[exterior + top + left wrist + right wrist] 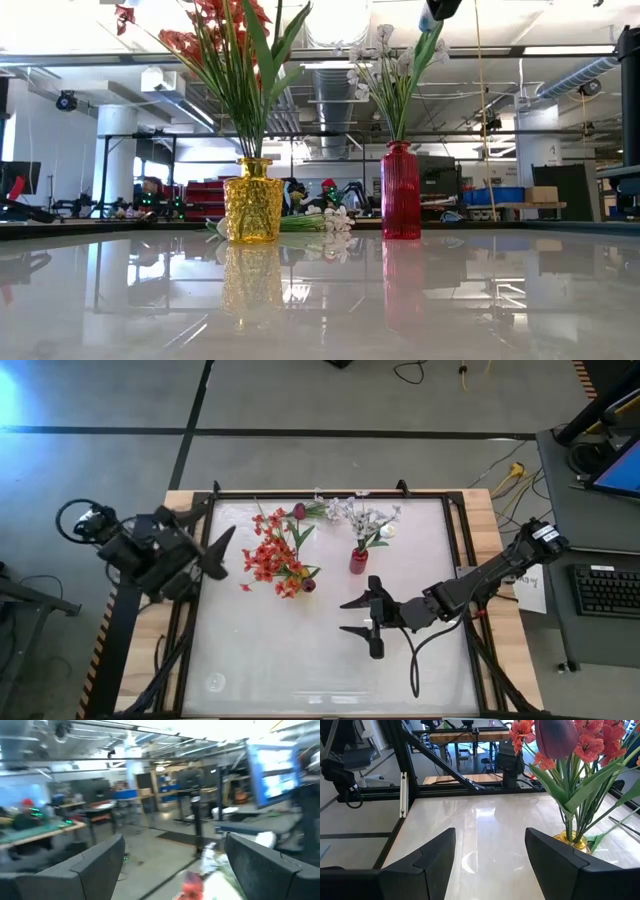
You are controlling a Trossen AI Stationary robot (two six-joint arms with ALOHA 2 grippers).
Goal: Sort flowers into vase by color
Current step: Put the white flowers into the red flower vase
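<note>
A yellow vase point(252, 200) holds red-orange sprays point(270, 555) and a dark red tulip point(555, 737). A red vase point(358, 561) point(400, 190) holds white sprays and a white bud point(387, 531). Loose white-blossomed flowers point(335, 508) point(318, 222) lie flat on the table behind the vases, near the far edge. My right gripper point(352, 615) point(490, 855) is open, over the table on the near side of the red vase, pointing left toward the yellow vase point(572, 840). My left gripper point(218, 550) point(172, 865) is open, raised at the table's left edge, left of the red-orange bunch.
A black frame point(330, 494) rims the glossy white table point(300, 660). The near half of the table holds nothing but my right arm point(470, 585). A desk with a keyboard point(608, 590) stands beyond the right edge.
</note>
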